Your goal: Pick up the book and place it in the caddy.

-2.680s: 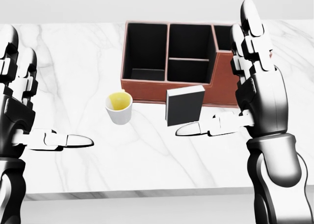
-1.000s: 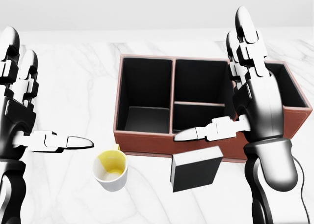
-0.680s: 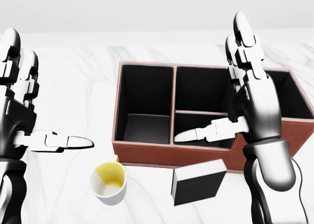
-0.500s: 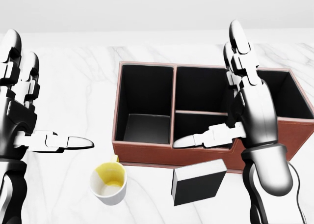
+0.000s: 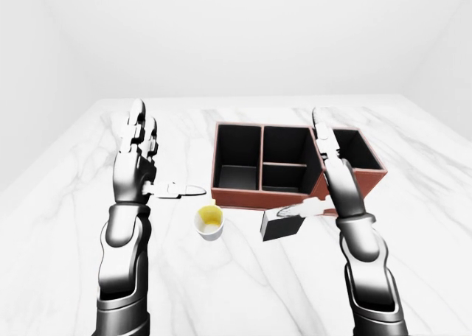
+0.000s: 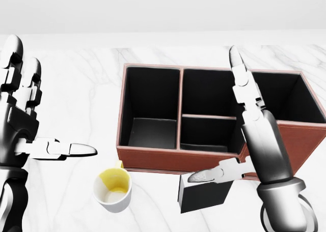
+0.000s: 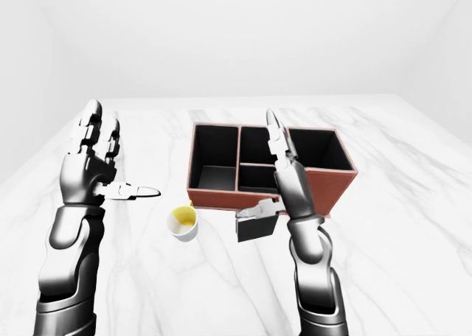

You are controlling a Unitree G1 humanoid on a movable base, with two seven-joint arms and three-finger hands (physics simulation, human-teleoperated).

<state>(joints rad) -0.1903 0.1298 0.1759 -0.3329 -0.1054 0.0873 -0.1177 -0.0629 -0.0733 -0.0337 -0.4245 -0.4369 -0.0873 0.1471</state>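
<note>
Head view: the book (image 6: 204,194) stands on edge on the marble counter (image 6: 76,89), just below the lower wall of the caddy (image 6: 153,158), near the view's bottom. It is not yet in any compartment; all of the caddy's visible compartments look empty.

Right hand (image 6: 249,140): fingers spread, not clamped on anything. The long fingers point up over the caddy, and the thumb (image 6: 211,175) lies across the book's upper edge; actual contact cannot be confirmed from these views.

Left hand (image 6: 23,120): fingers apart, holding nothing, raised well clear of the book at the view's left.

A white cup (image 6: 114,183) with a yellow interior stands on the counter left of the book, near it but apart.

Risks, as judged:
- The book stands unsupported; a thumb push without opposing fingers behind could topple it flat or slide it against the caddy wall.
- The long fingers sit over the caddy rather than around the book; closing from this pose may catch the caddy wall.
- A sideways shove could knock the book into the cup.
</note>
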